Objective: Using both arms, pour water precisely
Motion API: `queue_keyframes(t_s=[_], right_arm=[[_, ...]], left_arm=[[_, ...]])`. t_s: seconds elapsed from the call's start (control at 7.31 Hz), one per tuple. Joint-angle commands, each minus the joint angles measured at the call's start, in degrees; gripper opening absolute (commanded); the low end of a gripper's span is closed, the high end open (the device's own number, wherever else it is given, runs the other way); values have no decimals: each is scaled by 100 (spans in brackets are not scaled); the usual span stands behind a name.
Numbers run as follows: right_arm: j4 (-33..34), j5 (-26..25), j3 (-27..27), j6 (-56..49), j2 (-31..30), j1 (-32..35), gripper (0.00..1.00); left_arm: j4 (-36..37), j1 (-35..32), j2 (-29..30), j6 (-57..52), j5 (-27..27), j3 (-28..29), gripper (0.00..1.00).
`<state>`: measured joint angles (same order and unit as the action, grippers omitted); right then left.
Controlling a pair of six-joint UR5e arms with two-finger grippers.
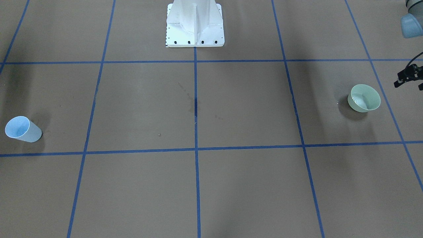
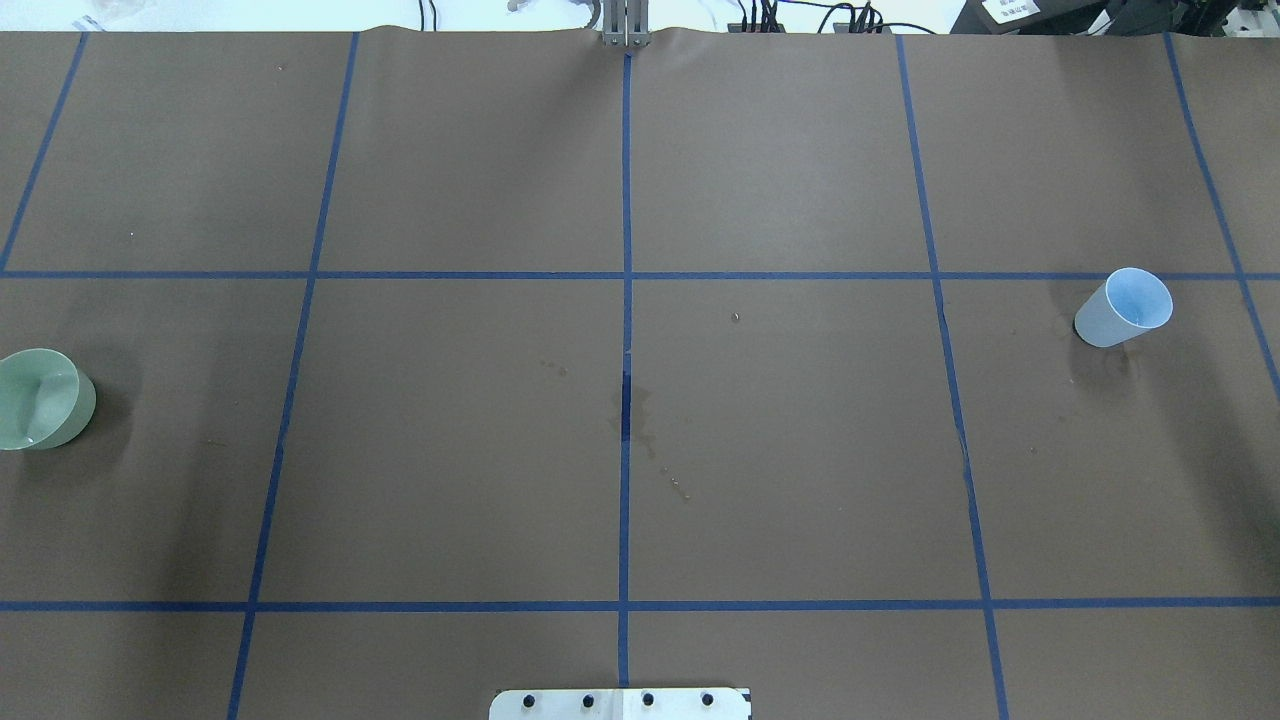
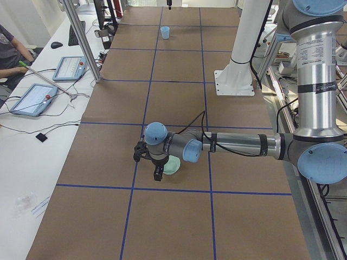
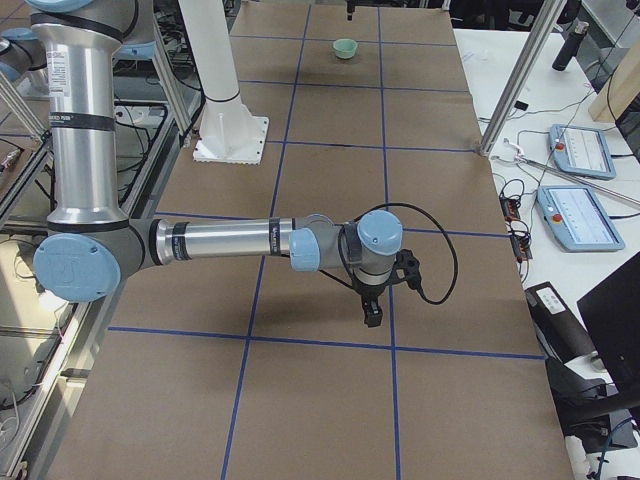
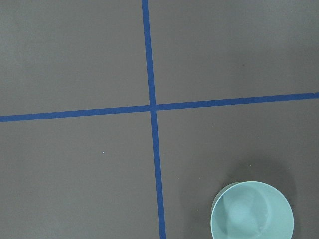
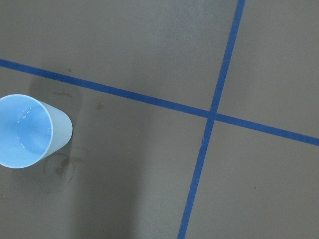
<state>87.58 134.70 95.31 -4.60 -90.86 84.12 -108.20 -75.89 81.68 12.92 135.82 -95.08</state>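
Note:
A pale green bowl (image 1: pixel 363 98) stands on the brown table at my left end; it also shows in the overhead view (image 2: pixel 40 398) and the left wrist view (image 5: pixel 251 211). Small white glints of water (image 1: pixel 358 98) lie in it. A light-blue cup (image 1: pixel 23 129) stands upright at my right end, with faint water glints inside (image 6: pixel 24 119). My left gripper (image 3: pixel 156 173) hangs beside and above the bowl, only partly seen at the front view's edge (image 1: pixel 405 76); it is open. My right gripper (image 4: pixel 372 315) hangs low over the table near the cup; it is open.
The white pedestal (image 1: pixel 195 24) stands at the table's robot side, in the middle. Blue tape lines divide the brown mat. Dark damp stains mark the centre (image 2: pixel 628 415). Tablets and cables lie on the side desks (image 3: pixel 32 100).

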Motion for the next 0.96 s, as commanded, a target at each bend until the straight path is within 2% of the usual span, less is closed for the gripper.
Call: queue_keyframes(t_s=[0.0,0.41,0.82], right_arm=[[-4,56,5,-6,-2,-27,100],[5,56,-21,38,-2,-45,100],[5,73,-30,38,7,-62,100]], left_arm=[[-1111,293,-4,586,5,794,100],[-1326,776,234,1404,5,1035,100],[-1326,927,349,1441,23,1202,99]])
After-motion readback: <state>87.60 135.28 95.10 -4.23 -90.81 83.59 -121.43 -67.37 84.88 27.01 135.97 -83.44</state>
